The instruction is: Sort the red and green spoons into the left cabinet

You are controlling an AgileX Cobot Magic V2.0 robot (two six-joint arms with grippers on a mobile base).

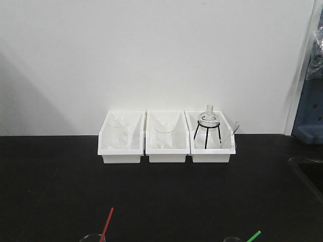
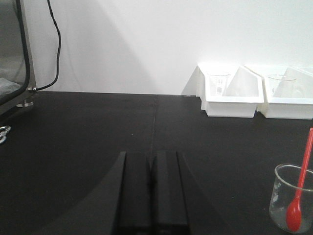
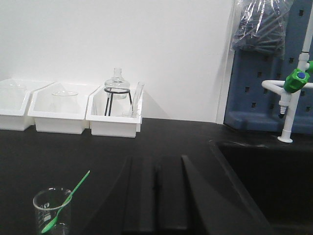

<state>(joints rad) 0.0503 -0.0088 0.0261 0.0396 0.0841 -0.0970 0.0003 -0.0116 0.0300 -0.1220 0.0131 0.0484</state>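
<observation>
At the near edge of the black desk (image 1: 161, 191), the red spoon (image 2: 295, 215) stands bowl-down in a small glass beaker (image 2: 279, 196), its handle leaning up and out over the rim. It sits to the right of the left hand (image 2: 151, 161) and apart from it. That hand lies low and level over the desk, pointing toward the white wall, its two dark fingers pressed together and holding nothing. The right hand (image 3: 156, 164) has the same pose, low and level, with its fingers closed on each other and empty. Off to its left, the green spoon (image 3: 68, 198) leans in a second beaker (image 3: 44, 200). Three white bins (image 1: 166, 146) of glassware stand in a row against the wall. A corner of the grey cabinet (image 2: 10, 49) shows at the far left of the left wrist view, well apart from both spoons. A sink (image 3: 264, 166) lies to the right.
</observation>
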